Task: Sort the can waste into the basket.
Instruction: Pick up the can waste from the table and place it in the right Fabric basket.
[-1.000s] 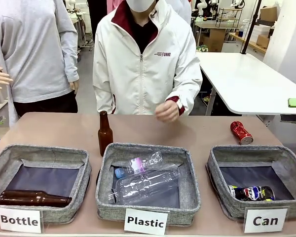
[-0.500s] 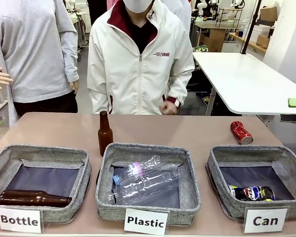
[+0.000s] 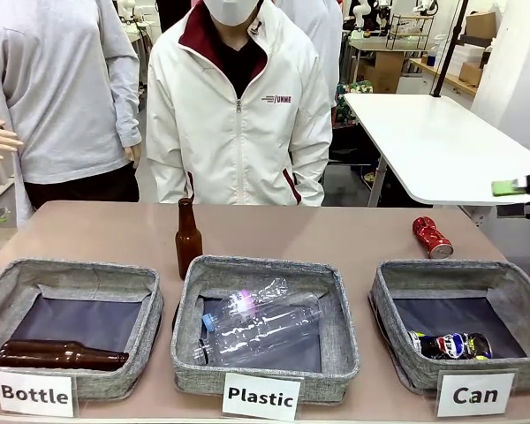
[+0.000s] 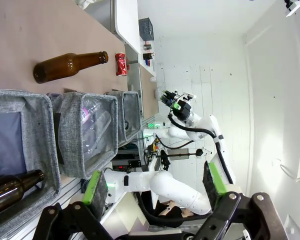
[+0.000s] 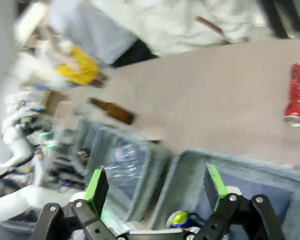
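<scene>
Front view: the red can [image 3: 432, 237] lies on its side on the table [image 3: 336, 234], just beyond the Can basket [image 3: 384, 296]. The black can [image 3: 450, 344] is already inside. My right gripper [image 3: 515, 198] hangs at the frame edge, above and right of the red can.

Left wrist view: left gripper [image 4: 155, 187] spread wide, empty, near the Bottle basket [image 4: 42, 145].

Right wrist view, blurred: fingers spread, nothing between them.

I judge the 1 remaining can light, thin-walled and slick. I'd pinch gently across its dented mid-body.
</scene>
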Motion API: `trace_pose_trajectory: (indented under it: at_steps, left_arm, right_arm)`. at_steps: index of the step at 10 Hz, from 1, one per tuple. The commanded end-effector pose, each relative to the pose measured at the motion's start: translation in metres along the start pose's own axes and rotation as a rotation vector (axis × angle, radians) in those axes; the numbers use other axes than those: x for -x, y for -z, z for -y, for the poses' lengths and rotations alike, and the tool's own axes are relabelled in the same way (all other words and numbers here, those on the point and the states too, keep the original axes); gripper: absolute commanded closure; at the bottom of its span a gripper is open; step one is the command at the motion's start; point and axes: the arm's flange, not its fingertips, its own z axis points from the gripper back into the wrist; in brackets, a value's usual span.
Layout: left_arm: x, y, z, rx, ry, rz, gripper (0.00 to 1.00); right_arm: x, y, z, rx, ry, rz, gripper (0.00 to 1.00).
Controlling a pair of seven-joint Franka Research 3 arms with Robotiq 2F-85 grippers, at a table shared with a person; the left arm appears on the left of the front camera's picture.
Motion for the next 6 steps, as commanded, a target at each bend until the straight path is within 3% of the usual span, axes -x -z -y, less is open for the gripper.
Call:
trace_pose_trajectory:
  at_steps: [1, 2, 3, 6]
  left_arm:
    - [0.001, 0.000, 0.003, 0.017, -0.008, 0.007, 0.00]
    - [0.001, 0.000, 0.003, 0.017, -0.008, 0.007, 0.00]
    - [0.001, 0.000, 0.003, 0.017, -0.008, 0.007, 0.00]
    - [0.001, 0.000, 0.003, 0.017, -0.008, 0.007, 0.00]
  right_arm:
    - [-0.006, 0.031, -0.035, 0.464, 0.114, -0.141, 0.00]
    - [-0.012, 0.047, -0.035, 0.702, 0.169, -0.186, 0.00]
    - [-0.015, 0.060, -0.035, 0.825, 0.146, -0.196, 0.00]
    - [-0.037, 0.089, -0.027, 1.063, 0.021, -0.158, 0.00]
